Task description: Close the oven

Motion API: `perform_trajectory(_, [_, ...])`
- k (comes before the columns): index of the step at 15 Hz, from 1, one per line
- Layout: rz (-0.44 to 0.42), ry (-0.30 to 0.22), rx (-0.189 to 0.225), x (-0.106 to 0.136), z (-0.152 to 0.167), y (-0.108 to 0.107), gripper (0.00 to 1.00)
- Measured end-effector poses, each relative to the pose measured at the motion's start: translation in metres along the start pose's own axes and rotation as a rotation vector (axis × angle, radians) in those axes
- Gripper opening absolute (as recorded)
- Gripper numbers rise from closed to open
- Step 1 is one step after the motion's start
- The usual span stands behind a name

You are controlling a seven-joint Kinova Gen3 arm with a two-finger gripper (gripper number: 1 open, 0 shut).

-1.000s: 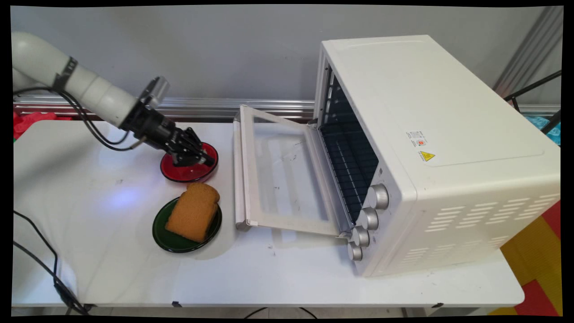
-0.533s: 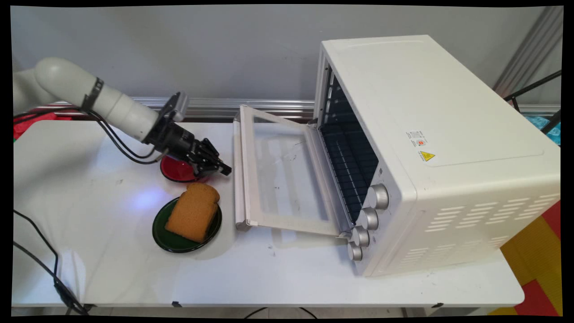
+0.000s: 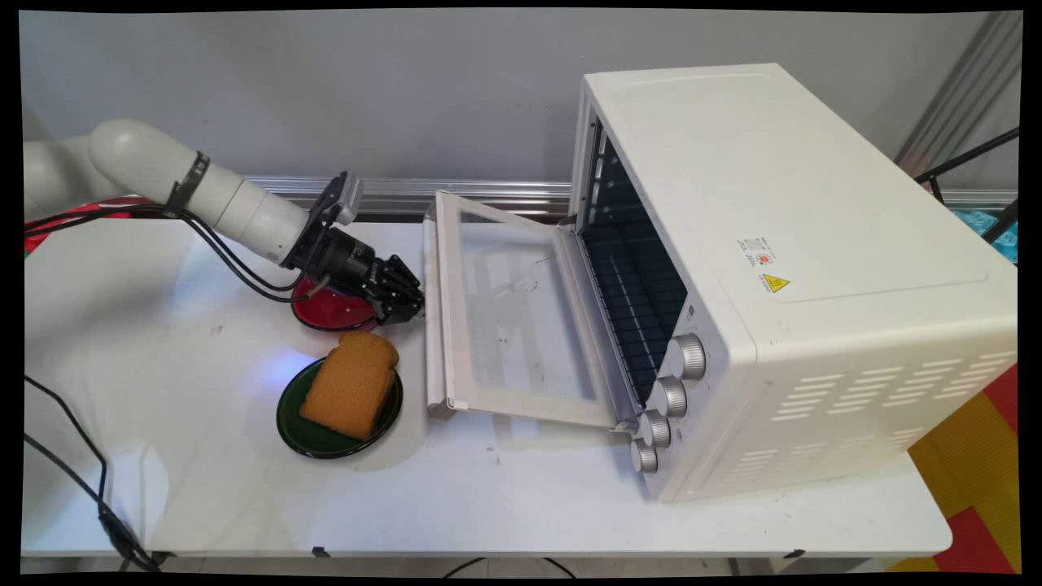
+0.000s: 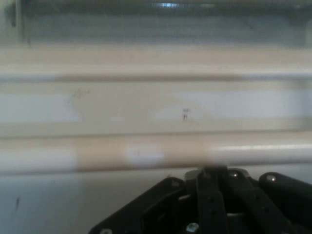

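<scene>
My hand sits low over the table, its tip just beside the long handle bar on the free edge of the oven door; in the hand view that bar runs as a smooth, rounded cream rail straight across, right at my fingers. The two fingers lie pressed together with no gap showing, and nothing is held between them. The door hangs fully down, nearly flat, a glass pane in a white frame, so the oven stands open with its dark cavity and wire rack exposed; the box itself is white painted metal with vent slots and four ribbed silver knobs down its front corner. Partly under my wrist is a round, glossy red bowl. Nearer the table's front edge, a dark green plate carries a thick slice of brown bread, matte and porous, its rounded top just beside my hand. Wide bare white tabletop stretches to the left and along the near edge; the room between the dishes and the door's edge is narrow.
</scene>
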Motion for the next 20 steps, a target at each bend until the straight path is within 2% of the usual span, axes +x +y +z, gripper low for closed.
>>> perform_trajectory(5, [-0.008, 0.043, -0.005, 0.02, -0.004, 0.004, 0.0])
perform_trajectory(15, [0.015, 0.17, -0.004, 0.095, -0.023, -0.006, 0.0])
perform_trajectory(20, [0.029, 0.206, -0.007, 0.117, -0.027, -0.009, 0.0])
